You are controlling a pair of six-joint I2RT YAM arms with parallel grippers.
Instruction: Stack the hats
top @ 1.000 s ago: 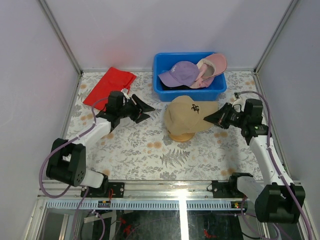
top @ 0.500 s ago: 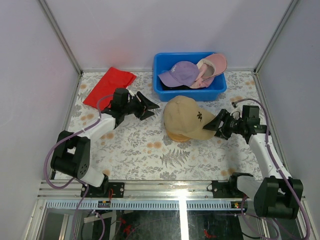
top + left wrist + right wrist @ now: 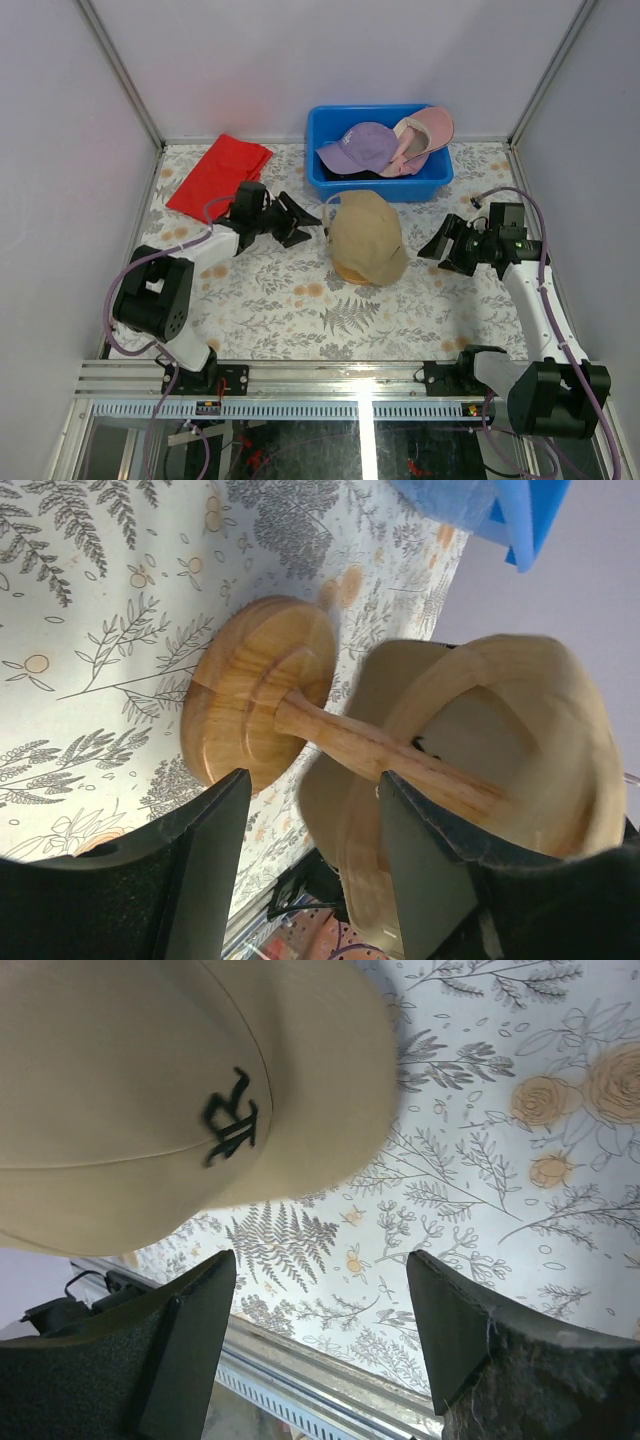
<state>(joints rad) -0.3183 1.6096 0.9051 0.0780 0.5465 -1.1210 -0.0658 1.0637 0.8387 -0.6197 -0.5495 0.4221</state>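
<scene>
Two gaps: left gripper (image 3: 308,228), tan cap (image 3: 365,238), right gripper (image 3: 436,258)

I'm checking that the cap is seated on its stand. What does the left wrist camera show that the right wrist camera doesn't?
Left wrist only: the wooden stand, its stem going up inside the tan cap, and a corner of the blue bin. Right wrist only: the cap's outside with its black logo, and the table's metal rail. Both: the cap, the floral tablecloth, and an open claw: left claw, right claw.
</scene>
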